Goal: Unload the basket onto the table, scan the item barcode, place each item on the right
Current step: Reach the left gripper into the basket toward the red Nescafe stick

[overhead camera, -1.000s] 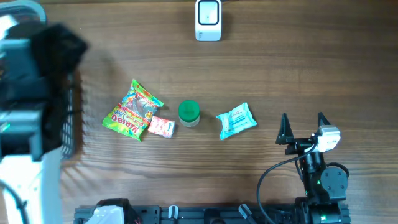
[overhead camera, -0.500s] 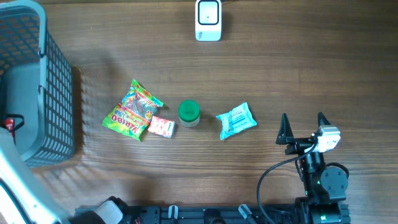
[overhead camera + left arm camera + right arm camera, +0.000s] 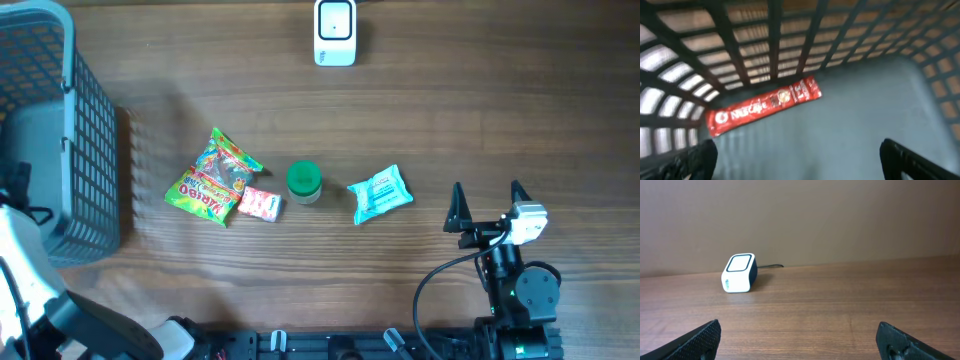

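The wooden bench (image 3: 450, 110) carries a grey mesh basket (image 3: 90, 130) at its 9 o'clock edge. Across the middle lies a row of goods. The largest is a bright green and red Haribo bag (image 3: 212, 176). At the 3 o'clock end of the row is a pale blue packet (image 3: 380, 194). A white scanner (image 3: 334, 32) with a dark window stands at 12 o'clock, well apart from the row. A green-lidded jar (image 3: 303, 181) stands upright between bag and packet. A small pink pack (image 3: 260, 204) touches the bag's 4 o'clock corner. A red Nescafé sachet (image 3: 762, 106) lies flat on the basket floor.

The left hand (image 3: 800, 165) hangs over the basket, jaws spread wide, gripping nothing. The right hand (image 3: 487, 190) sits at 4 o'clock, pointing towards 12, jaws wide apart and bare.
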Robot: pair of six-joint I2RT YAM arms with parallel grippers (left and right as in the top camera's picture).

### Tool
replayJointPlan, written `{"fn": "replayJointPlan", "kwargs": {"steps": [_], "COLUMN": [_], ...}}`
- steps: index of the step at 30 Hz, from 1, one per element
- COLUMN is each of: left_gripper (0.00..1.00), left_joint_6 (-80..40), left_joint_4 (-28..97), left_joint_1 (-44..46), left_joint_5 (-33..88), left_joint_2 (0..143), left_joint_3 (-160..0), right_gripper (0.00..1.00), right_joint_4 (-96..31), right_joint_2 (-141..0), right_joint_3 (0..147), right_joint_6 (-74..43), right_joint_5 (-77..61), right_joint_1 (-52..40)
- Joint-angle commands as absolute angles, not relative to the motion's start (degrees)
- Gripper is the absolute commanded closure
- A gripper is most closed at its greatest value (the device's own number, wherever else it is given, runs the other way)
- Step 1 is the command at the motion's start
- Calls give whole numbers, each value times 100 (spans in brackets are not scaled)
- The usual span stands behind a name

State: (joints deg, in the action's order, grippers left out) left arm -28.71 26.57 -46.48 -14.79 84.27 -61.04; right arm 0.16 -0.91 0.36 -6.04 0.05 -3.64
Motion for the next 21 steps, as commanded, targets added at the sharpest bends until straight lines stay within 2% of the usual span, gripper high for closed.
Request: {"fn": "replayJointPlan", "kwargs": {"steps": [1,7,9,11,12,14,21], "left_gripper": [0,0,21,63,79,92,96], "left_joint_6": [-2132,-1927,-2145,-2394,-2534,-2755,-2770], "left_joint_4": [1750,805,716,670,648,591,471], "left_joint_1": [-4678,-4678,-4678,-4678,-4678,-4678,-4678], "left_joint_5": [-1435,-1437,-1437,-1439,-1441,-1441,-1789], "left_joint_2": [8632,9301,9480,9594,9638,9662,9657], "left_joint_3": [-5358,-5024,-5024,-5024,-5024,-5024,-5026], "right_gripper": [0,0,0,0,0,0,0], "right_joint_4": [34,34,34,34,34,34,34], "right_joint_2": [-64,-64,-64,-64,-64,-64,-64], "right_joint_3": [32,30,30,30,32,30,30], "right_joint_6": [-652,-655,-655,-655,-655,-655,-652], "right_joint_5": [-40,-40,-40,-40,-40,-40,-40], "right_joint_1": [-368,-368,-368,-368,-368,-368,-368]}}
